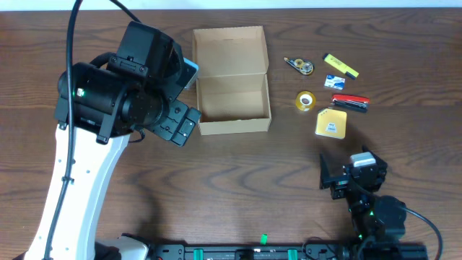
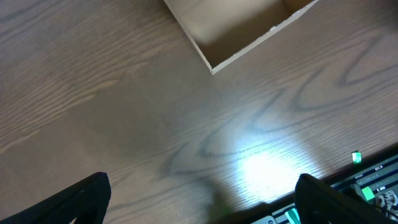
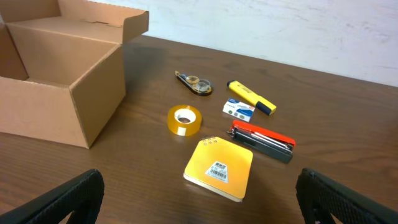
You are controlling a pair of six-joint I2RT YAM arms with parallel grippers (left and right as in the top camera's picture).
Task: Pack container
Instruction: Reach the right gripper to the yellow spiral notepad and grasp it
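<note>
1. Our left hand (image 2: 202, 208) is spread wide. Its two dark fingers (image 2: 78, 200) sit at opposite lower corners of the left wrist view. Between them we see only the wood grain of the bench (image 2: 124, 93) and a patch of glare, so it holds nothing.
2. Just beyond that hand, one corner of the container (image 2: 249, 31) shows at the top of the same view, apart from the fingers. From overhead, the left arm hangs over the bench just beside the container's left wall.
3. Our right hand (image 3: 199, 202) is also wide open and holds nothing, with its fingers at the lower corners of its own view. From overhead it sits near the front of the bench on the right, well apart from the container.
4. The container is a tan cardboard box standing upright toward the far middle of the bench. Its flap lid is folded back on the far side, and plain cardboard shows inside.
5. To the right of the container we see a cluster of small things.
   - Nearest the right hand lies a yellow sticky pad (image 3: 219, 168).
   - Behind the pad are a yellow tape roll (image 3: 185, 119) and a red stapler (image 3: 262, 140).
   - Farther back are a correction tape (image 3: 194, 82), a small blue-and-white box (image 3: 239, 110) and a yellow highlighter (image 3: 250, 97).
</note>
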